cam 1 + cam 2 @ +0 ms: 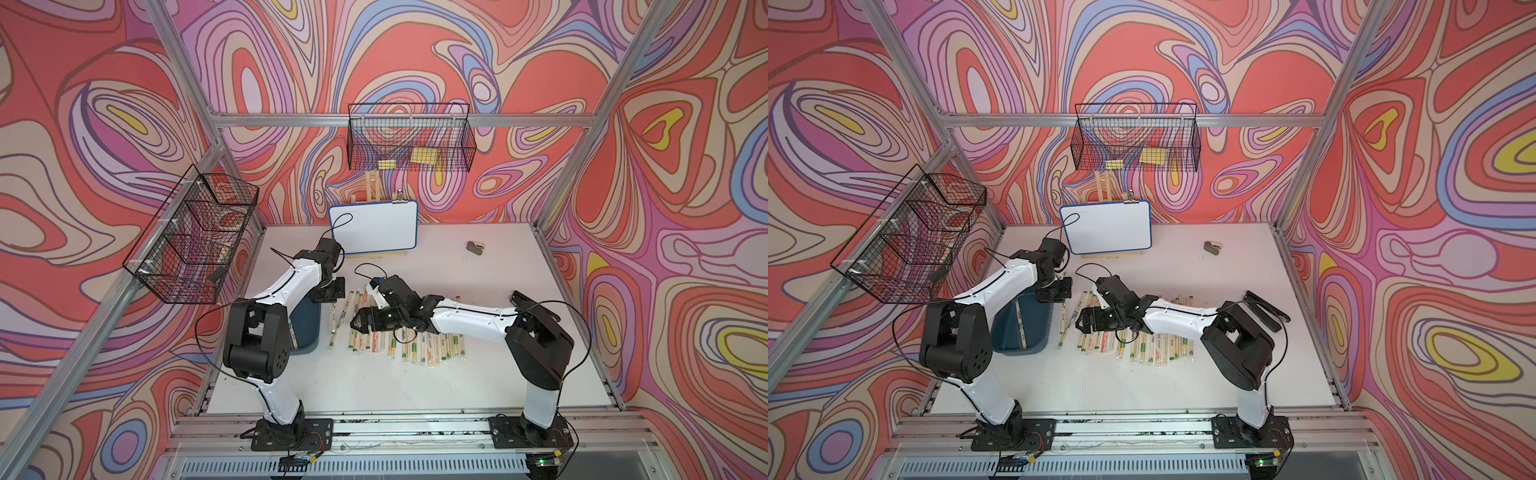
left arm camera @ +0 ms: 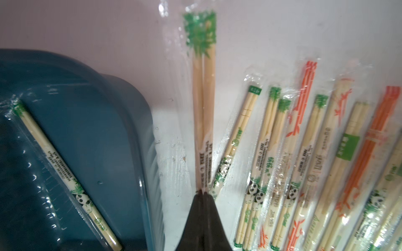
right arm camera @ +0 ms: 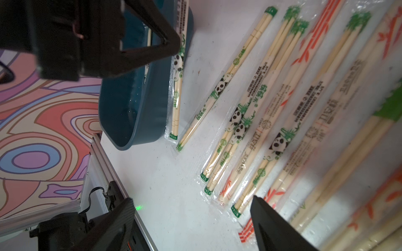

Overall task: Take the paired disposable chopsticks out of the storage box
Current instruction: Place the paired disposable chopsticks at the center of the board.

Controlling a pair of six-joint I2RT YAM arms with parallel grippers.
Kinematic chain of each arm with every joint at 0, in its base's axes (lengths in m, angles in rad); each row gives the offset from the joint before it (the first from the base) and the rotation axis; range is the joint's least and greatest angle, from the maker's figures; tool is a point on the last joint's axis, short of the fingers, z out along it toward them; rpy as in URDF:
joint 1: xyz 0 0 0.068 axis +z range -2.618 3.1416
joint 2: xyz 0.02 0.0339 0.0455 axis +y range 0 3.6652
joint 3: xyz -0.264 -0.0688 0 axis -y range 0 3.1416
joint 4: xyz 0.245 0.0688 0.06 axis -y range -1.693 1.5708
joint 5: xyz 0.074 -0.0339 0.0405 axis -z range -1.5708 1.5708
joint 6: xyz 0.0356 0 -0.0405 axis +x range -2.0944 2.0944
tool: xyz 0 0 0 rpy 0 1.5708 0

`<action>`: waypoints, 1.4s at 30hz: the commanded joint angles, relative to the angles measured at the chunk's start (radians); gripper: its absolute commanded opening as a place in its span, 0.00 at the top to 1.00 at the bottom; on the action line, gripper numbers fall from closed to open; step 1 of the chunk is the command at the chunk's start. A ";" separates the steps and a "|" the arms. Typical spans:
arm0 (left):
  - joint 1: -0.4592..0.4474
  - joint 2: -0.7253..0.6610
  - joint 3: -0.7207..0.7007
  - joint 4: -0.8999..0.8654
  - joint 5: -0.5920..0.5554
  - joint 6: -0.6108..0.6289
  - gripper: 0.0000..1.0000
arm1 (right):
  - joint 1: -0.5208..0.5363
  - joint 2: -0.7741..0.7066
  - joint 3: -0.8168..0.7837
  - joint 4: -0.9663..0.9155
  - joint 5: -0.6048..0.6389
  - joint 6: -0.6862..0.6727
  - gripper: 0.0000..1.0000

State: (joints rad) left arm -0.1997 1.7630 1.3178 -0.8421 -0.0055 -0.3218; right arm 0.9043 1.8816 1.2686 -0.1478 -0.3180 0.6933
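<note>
Teal plastic, the storage box held one chopstick pair inside. Just outside its wall the left gripper was clamped on another pair; the right gripper hung, jaws spread wide, over the sleeved row on the table.

Green characters reading 筷筷乐 with a ® mark, beside a panda emblem, stand on sleeves of the paired disposable chopsticks just ahead of the right end effector; the fine black print alongside is too small to read.
</note>
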 commanded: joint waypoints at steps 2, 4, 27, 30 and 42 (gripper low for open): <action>-0.002 0.041 -0.015 0.021 -0.065 0.019 1.00 | -0.003 -0.035 -0.021 0.014 0.015 -0.001 0.11; -0.002 0.062 -0.015 0.020 -0.080 0.031 1.00 | -0.003 -0.039 -0.026 0.014 0.016 -0.001 0.11; -0.025 0.101 -0.092 0.063 0.029 0.005 1.00 | -0.010 -0.051 -0.043 0.026 0.017 0.002 0.11; -0.040 0.101 -0.095 0.069 0.039 -0.007 1.00 | -0.009 -0.054 -0.045 0.027 0.017 0.002 0.11; -0.071 0.060 -0.107 0.087 0.022 -0.053 1.00 | -0.010 -0.059 -0.045 0.025 0.018 0.002 0.11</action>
State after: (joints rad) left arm -0.2691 1.8534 1.2255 -0.7624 0.0299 -0.3489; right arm 0.9016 1.8641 1.2354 -0.1406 -0.3103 0.6964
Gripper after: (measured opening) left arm 0.052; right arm 0.890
